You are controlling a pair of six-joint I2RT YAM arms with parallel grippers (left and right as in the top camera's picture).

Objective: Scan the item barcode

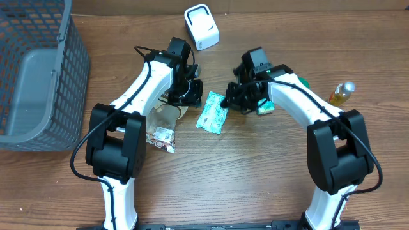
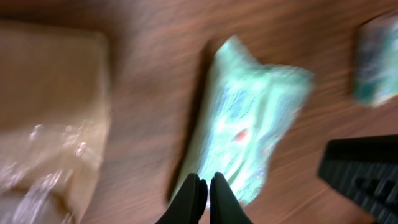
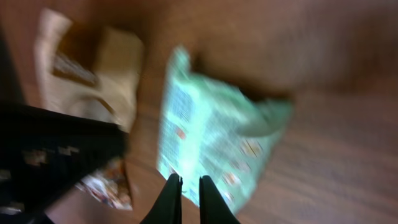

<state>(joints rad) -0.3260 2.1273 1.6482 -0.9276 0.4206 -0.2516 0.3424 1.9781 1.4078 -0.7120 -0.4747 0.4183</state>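
Pick-up step: the packet [image 1: 212, 113] lies flat between the grippers, the left gripper [image 2: 204, 183] closed and empty over it, the right gripper [image 3: 186, 183] closed at its edge, grip uncertain; next, a secure lift toward the scanner [image 1: 201, 27].

Packet [image 1: 212, 113] mid-table [image 1: 255, 172], btw L gripper [image 2: 204, 182] & R gripper [image 3: 186, 182]; scanner [image 1: 201, 27] behind it nr far edge; basket [image 1: 38, 76] far left; bottle [image 1: 342, 93] far right; wrappers [image 1: 163, 133] just left of packet
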